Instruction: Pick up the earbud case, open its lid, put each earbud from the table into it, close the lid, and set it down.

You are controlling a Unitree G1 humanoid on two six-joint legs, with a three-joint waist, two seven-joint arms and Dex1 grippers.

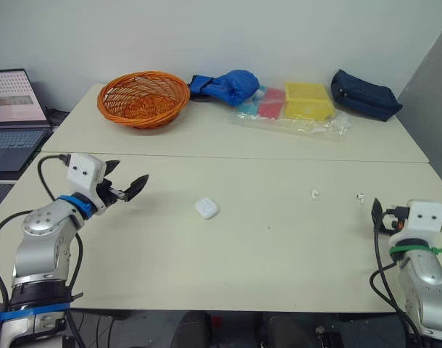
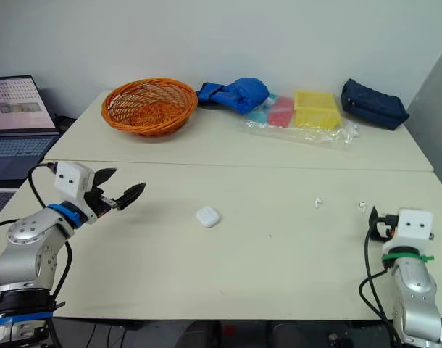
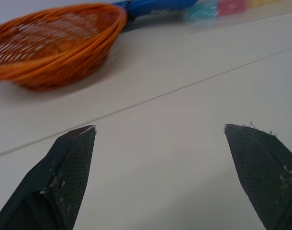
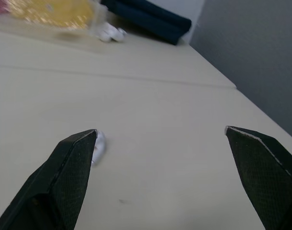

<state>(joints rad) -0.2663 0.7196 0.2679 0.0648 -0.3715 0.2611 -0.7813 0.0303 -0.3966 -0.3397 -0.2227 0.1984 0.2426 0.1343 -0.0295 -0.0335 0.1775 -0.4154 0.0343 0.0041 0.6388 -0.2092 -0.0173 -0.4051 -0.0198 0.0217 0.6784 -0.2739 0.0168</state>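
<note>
The earbud case [image 1: 206, 208] is lying on the counter [image 1: 279, 254], apparently shut. The left gripper [image 1: 127, 176] is hovering well to the case's left, jaws spread and empty. The right gripper [image 4: 160, 130] is sitting far to the case's right, jaws also spread. One earbud [image 1: 314, 193] and a second earbud [image 1: 361, 196] are resting right of the case. Off-centre jaws would likely send the smooth case skidding.

White earbud case [image 1: 206, 208] — orange woven basket [image 1: 143, 98], cream table [image 1: 243, 254].
</note>
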